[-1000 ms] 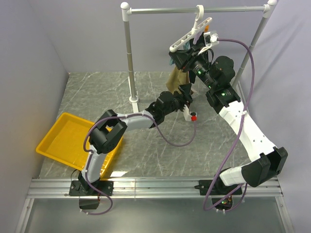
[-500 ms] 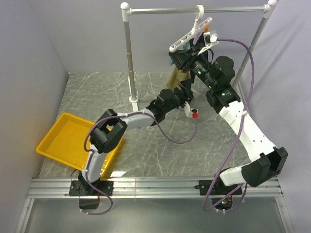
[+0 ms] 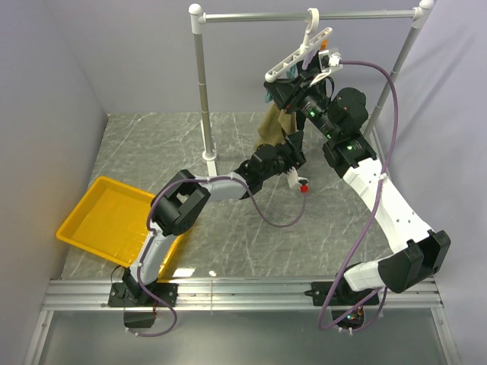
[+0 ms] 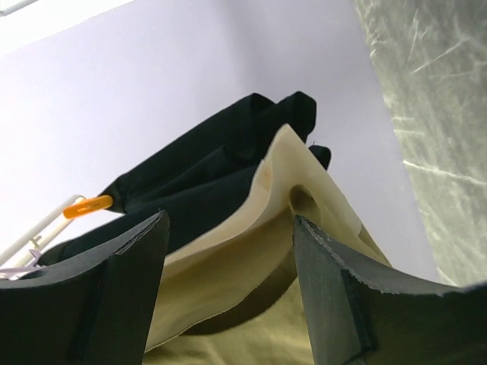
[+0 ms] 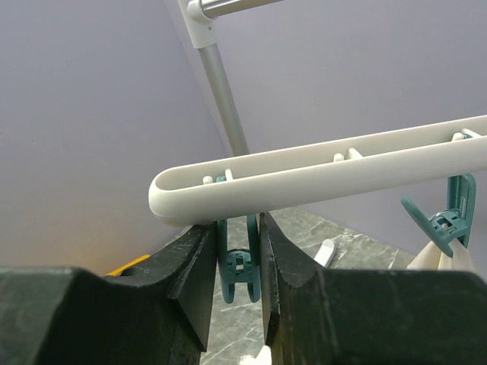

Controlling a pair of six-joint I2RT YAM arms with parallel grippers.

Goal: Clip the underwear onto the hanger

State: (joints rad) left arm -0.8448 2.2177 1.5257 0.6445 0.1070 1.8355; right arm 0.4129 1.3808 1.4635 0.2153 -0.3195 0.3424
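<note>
Beneath the white plastic slanted bar hanger [image 3: 298, 55], which hooks over the tall silver rail with white joints [image 3: 358, 14], the tan soft-fabric underwear [image 3: 272, 122] hangs down above the grey marbled tabletop [image 3: 228, 228]. Its top edge is hidden behind the right tool [image 3: 283, 93], so the overhead view does not show whether it is fastened. The right tool sits just under the hanger's lower end. In its wrist view the hanger [image 5: 319, 171] crosses the frame and the right tool [image 5: 237, 236] stands narrow, its two dark fingers [image 5: 190, 281] pressed against the sides of a teal clothespin clip [image 5: 240, 270] hanging from the bar. A second teal clip [image 5: 445, 220] hangs further along the hanger, toward its higher end. The left tool [image 3: 291, 146] reaches up from below the hanger to the lower part of the underwear. In its own view the left tool [image 4: 228, 228] stands wide, and the underwear [image 4: 251, 266], tan with a paler cream panel, fills the gap between its fingers [image 4: 114, 289]. Above it, nearer the hanger, a black garment [image 4: 213, 167] hangs beside a small orange clip [image 4: 87, 205]. A yellow plastic tray [image 3: 84, 228] lies on the tabletop well apart from the hanger, down to its left.
</note>
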